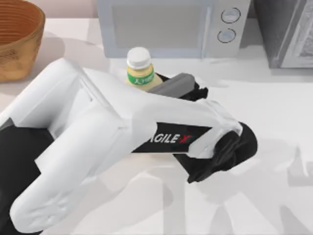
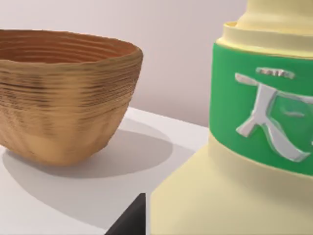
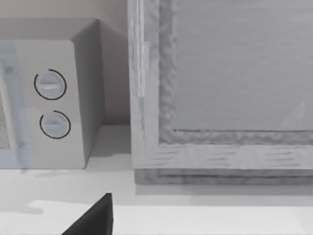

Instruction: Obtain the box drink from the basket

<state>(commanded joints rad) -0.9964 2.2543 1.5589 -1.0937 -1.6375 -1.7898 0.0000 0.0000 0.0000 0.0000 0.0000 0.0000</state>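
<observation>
- The drink is held upright by the left jaws just above the white surface, outside the basket. In the top view it sits a little toward 12 o'clock from the middle.
- It is a yellow container with a round white cap. The top view shows a green label, and the left wrist view shows a green band with a white mark.
- The basket is at the 10 o'clock corner of the top view, well apart from the drink. From the drink it lies toward 9 to 10 o'clock.
- The basket is orange-brown with fine rings inside and casts a soft shadow on the surface.
- The left arm reaches up from the 7 o'clock corner, bends near the middle and turns back toward the drink.
- The left jaws are at the drink's 4 o'clock side, dark and grey against its lower body, and appear pressed onto it.
- In the left wrist view the drink is very close. A dark fingertip lies right against its base, and the basket stands farther off.
- A pale grey microwave with two round knobs stands at 12 o'clock, just behind the drink.
- A grey cabinet stands at 1 to 2 o'clock, beside the microwave.
- The right wrist view faces the microwave and the cabinet, with one dark fingertip low over the surface.
- I cannot tell whether the right jaws are spread or pressed together.
</observation>
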